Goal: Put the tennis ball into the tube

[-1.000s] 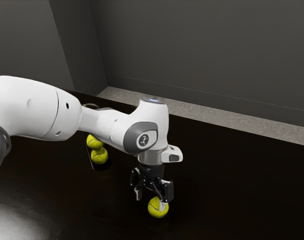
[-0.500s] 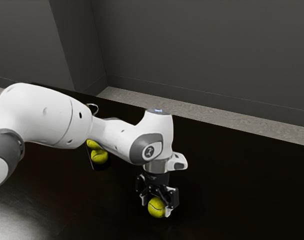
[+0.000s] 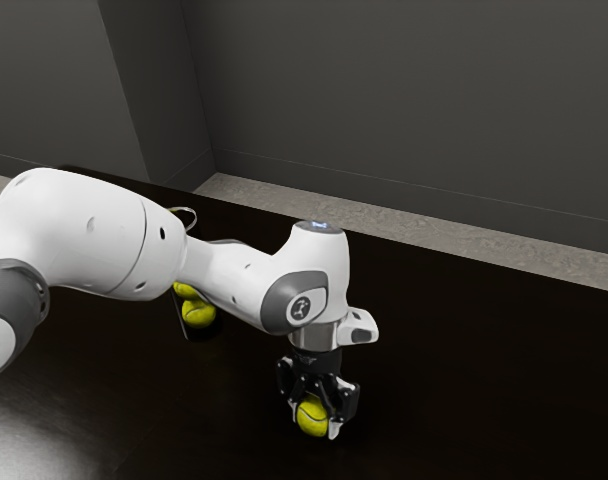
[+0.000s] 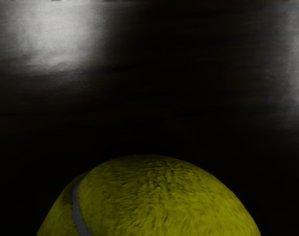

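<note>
Partly hidden beyond your arm (image 3: 114, 235) toward the exterior view's left, the tube (image 3: 194, 215) holds two balls (image 3: 198, 314) below its rim; well apart toward that view's right, your gripper (image 3: 314, 421) clasps the tennis ball (image 3: 312, 415), likely needing a lift tubeward.

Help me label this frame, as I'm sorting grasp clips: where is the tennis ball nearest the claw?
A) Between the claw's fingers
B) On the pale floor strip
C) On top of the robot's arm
A: the claw has its fingers on opposite sides of the tennis ball.
</note>
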